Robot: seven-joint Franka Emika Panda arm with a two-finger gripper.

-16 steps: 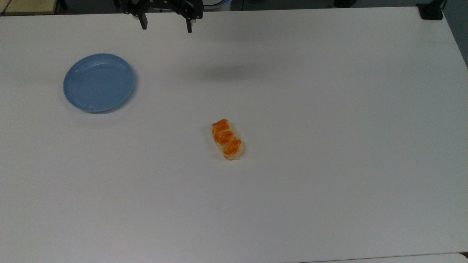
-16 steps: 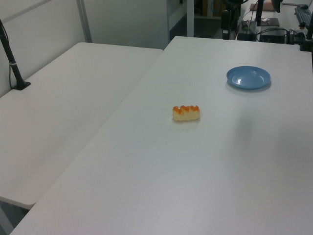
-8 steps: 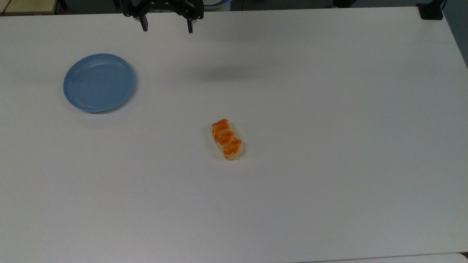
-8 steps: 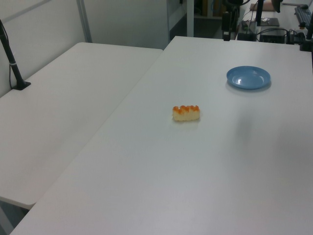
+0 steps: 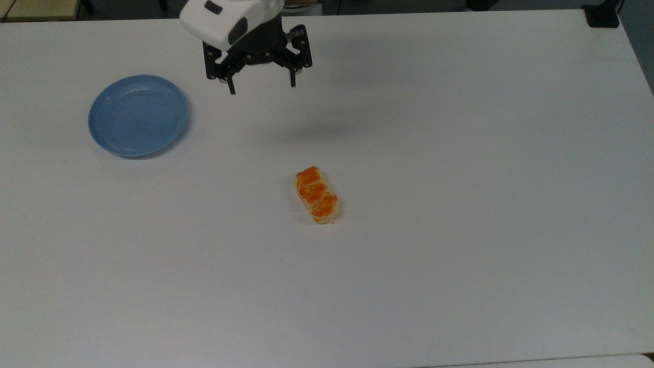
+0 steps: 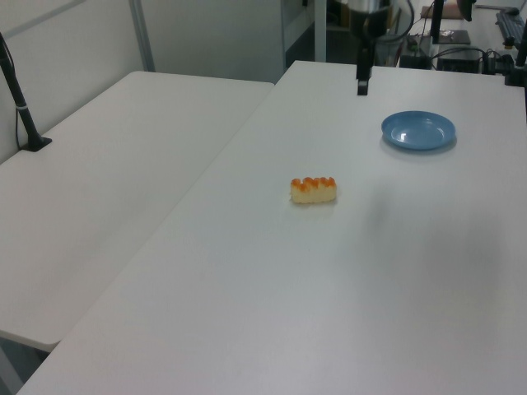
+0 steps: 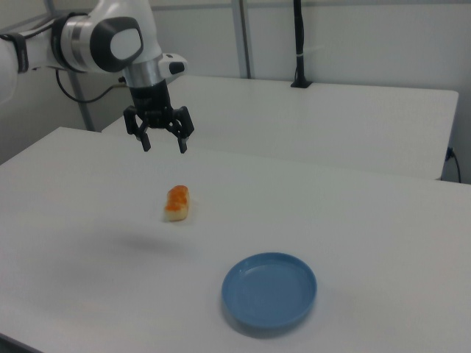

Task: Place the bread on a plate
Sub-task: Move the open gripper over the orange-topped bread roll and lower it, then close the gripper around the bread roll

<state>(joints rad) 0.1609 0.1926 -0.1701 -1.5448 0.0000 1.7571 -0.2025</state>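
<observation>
The bread (image 5: 317, 194), a small braided bun with orange-brown lobes, lies on the white table (image 5: 460, 204) near the middle; it also shows as the bread (image 6: 314, 189) and the bread (image 7: 176, 202). The light-blue plate (image 5: 138, 115) sits empty toward the top view's left, seen too as the plate (image 6: 417, 130) and the plate (image 7: 269, 290). My gripper (image 5: 262, 87) hangs open above the table, between plate and bread but nearer the far edge, holding nothing. In the right view the gripper (image 7: 163, 144) hovers above and behind the bread.
A second white table (image 6: 107, 181) adjoins in the left view's left, with a black post (image 6: 20, 107) clamped on it. A black clamp (image 5: 603, 15) sits at the top view's upper right corner. Desks with equipment (image 6: 461, 49) stand beyond the far edge.
The gripper has come forward from the table's far edge and rightward in the top view, toward the bread, with its white wrist now in sight. Bread and plate have not moved.
</observation>
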